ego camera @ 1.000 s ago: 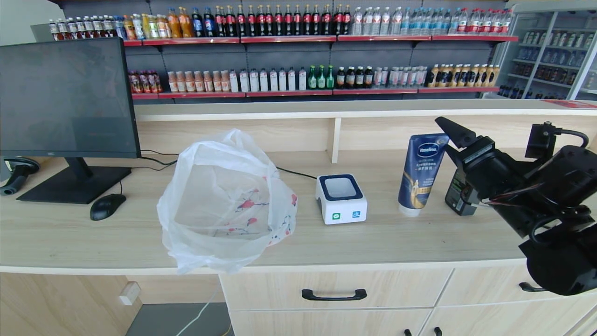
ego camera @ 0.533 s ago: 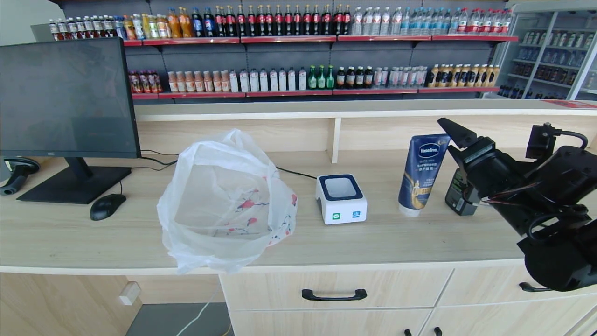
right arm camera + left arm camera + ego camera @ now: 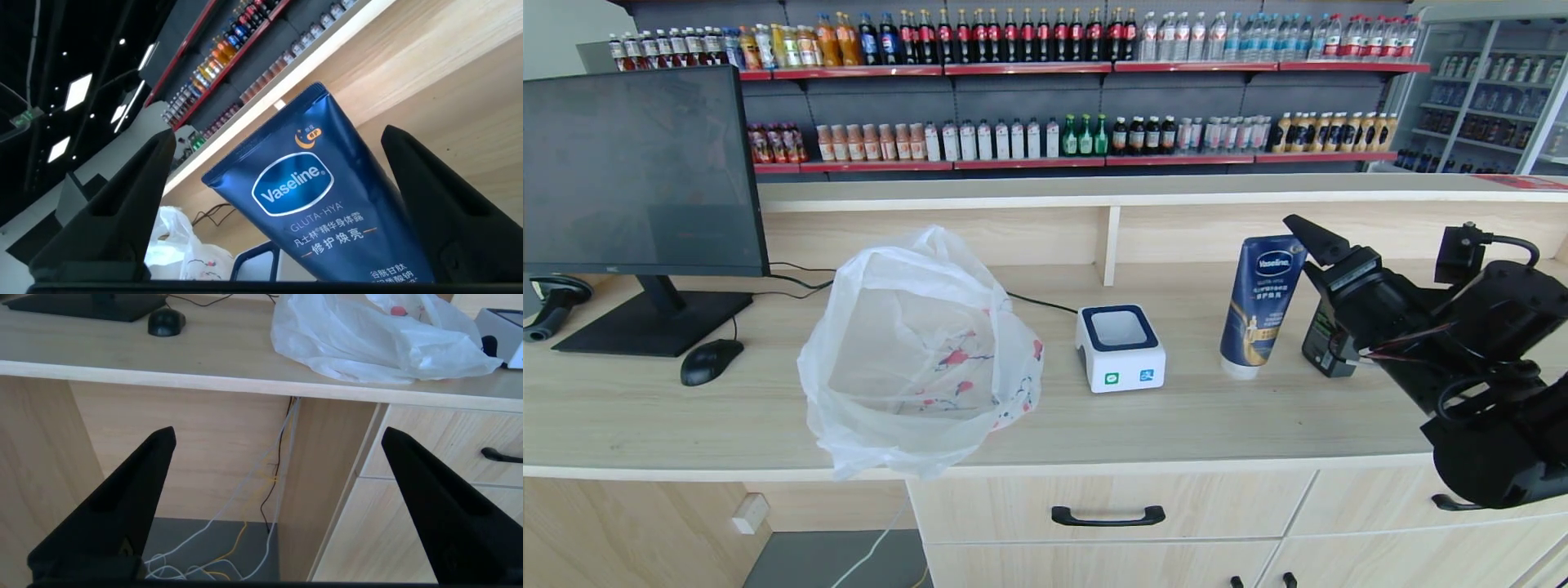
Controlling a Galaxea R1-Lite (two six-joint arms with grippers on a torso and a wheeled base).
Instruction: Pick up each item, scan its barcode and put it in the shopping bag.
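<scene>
Left gripper (image 3: 278,434), fingers spread and holding nothing, hangs low in front of the counter (image 3: 1217,416), where the bag (image 3: 915,351) gapes at the near edge to take goods and the scanner (image 3: 1120,347) sits face-up just to its right for barcodes. Farther right, the tube (image 3: 1262,298) stands cap-down on the counter, and the right gripper (image 3: 278,135), likewise spread wide and empty, lines up on it, apparently for a pick. Its arm hides much of a dark item (image 3: 1325,347) beside the tube, too covered to identify.
</scene>
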